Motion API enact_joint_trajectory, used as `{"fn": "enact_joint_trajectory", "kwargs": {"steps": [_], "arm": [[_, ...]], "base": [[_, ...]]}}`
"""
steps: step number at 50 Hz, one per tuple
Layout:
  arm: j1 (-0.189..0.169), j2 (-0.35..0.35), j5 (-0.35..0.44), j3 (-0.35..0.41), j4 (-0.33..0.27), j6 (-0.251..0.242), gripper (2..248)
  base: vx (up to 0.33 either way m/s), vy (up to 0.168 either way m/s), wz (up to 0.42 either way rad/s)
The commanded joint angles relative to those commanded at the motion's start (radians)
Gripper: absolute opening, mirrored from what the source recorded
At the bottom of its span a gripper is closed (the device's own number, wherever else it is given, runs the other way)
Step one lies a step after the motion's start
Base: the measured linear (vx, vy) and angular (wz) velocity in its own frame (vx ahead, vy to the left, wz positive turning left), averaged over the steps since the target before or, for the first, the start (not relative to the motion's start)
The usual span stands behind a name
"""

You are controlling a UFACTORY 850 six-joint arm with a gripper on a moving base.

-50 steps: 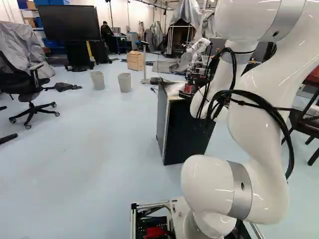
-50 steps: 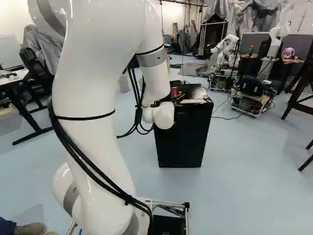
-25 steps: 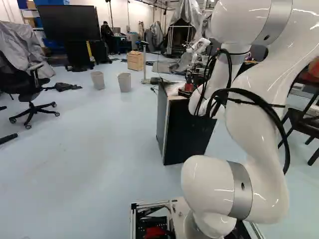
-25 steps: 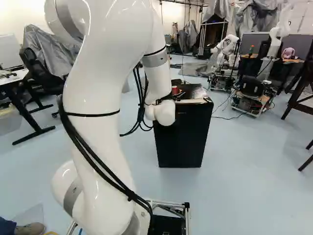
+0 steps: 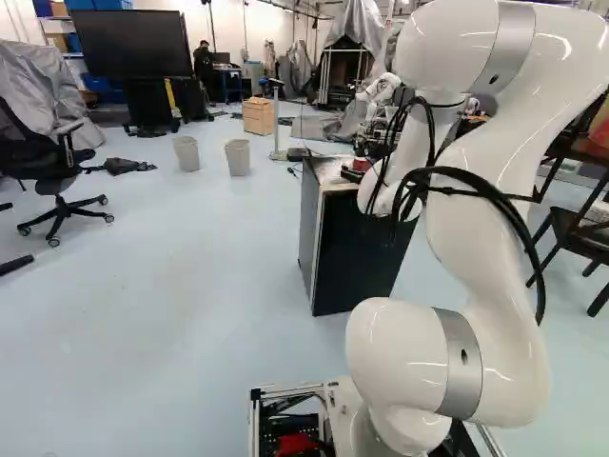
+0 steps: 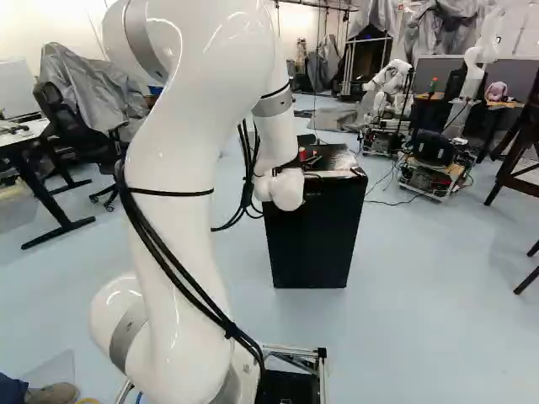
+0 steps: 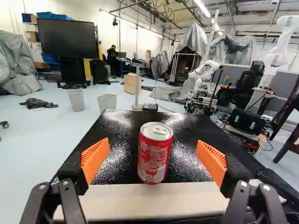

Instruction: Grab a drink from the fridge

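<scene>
Gaping, gripping nothing: your black two-fingered gripper (image 7: 153, 147), ribbed orange pads (image 7: 96, 157) | smooth pale front strip (image 7: 154, 201) on the boxy black fridge (image 6: 310, 244) | red cylindrical metal can (image 7: 154, 154), upright between pads, touching neither; expect slick, dentable walls, heft if full; squeeze mid-barrel lightly | glossy, pebbled black fridge top (image 7: 122, 156) beneath it | tapered grey bins (image 7: 107, 102) beyond

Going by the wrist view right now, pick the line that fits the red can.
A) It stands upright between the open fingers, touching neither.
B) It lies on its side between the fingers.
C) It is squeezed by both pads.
A: the red can stands on the black fridge top, a gap to each orange pad.
</scene>
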Motion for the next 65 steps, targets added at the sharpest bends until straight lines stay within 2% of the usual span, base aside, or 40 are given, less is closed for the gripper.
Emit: {"fn": "enact_joint_trajectory", "kwargs": {"steps": [28, 44, 58, 59, 63, 64, 65], "arm": [[0.026, -0.029, -0.024, -0.038, 0.1, 0.0, 247], [0.049, -0.031, -0.027, -0.041, 0.111, 0.0, 247], [0.052, -0.033, -0.027, -0.044, 0.111, 0.0, 246], [0.052, -0.033, -0.027, -0.044, 0.111, 0.0, 212], [0.052, -0.033, -0.027, -0.044, 0.111, 0.0, 212], [0.052, -0.033, -0.027, -0.044, 0.111, 0.0, 174], [0.052, -0.033, -0.027, -0.044, 0.111, 0.0, 174]], "base": [[0.0, 0.0, 0.0], [0.0, 0.0, 0.0], [0.0, 0.0, 0.0], [0.0, 0.0, 0.0], [0.0, 0.0, 0.0], [0.0, 0.0, 0.0], [0.0, 0.0, 0.0]]}}
